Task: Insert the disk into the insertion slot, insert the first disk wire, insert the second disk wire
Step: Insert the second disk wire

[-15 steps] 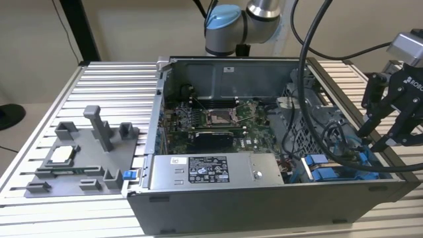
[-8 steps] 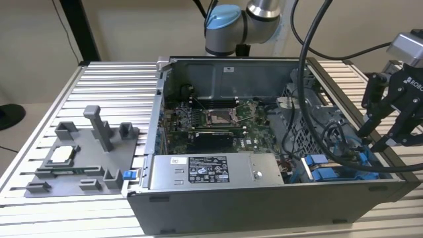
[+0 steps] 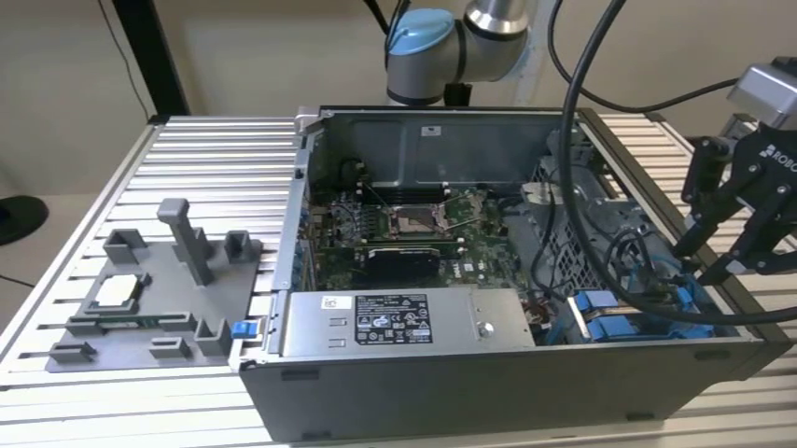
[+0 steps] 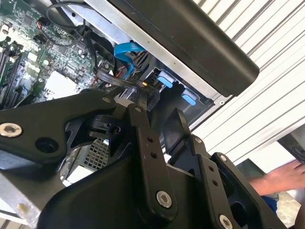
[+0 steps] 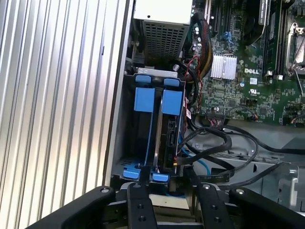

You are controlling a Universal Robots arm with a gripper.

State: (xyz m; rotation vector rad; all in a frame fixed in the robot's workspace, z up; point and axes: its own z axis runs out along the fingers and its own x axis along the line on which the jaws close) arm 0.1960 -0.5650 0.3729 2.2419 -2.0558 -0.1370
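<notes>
1. Hovering over the corner of the open computer case (image 3: pixel 498 392) at the exterior view's right, the gripper (image 3: pixel 707 261) points its fingers down at the drive bay.
2. Jaws are parted: both wrist views show a clear gap between the two black fingers (image 5: pixel 139 205), and I can see nothing clamped between them.
3. Now the disk (image 5: pixel 167 136). It's down in the slot (image 5: pixel 119 143), standing on edge in its blue carrier, in the compartment nearer the motherboard (image 5: pixel 238 90).
4. Fingertips hang just above the end of the bay with the small blue tabs, close to the disk's connector edge. Whether they touch anything, I cannot tell.
5. Black wires (image 5: pixel 214 143) loop just beside the disk, with a light-blue cable (image 5: pixel 202 167) running among them. Whether any of them is plugged into the disk, I cannot tell.
6. A grey power-supply box (image 3: pixel 398 322) lies along the case's near wall, right beside the bay.
7. That case stands on a slatted metal table (image 3: pixel 212 159), and a grey fixture (image 3: pixel 149 299) sits right beside the case at the exterior view's left.
8. A person's hand (image 4: pixel 281 179) shows beyond the case in the second wrist view.
</notes>
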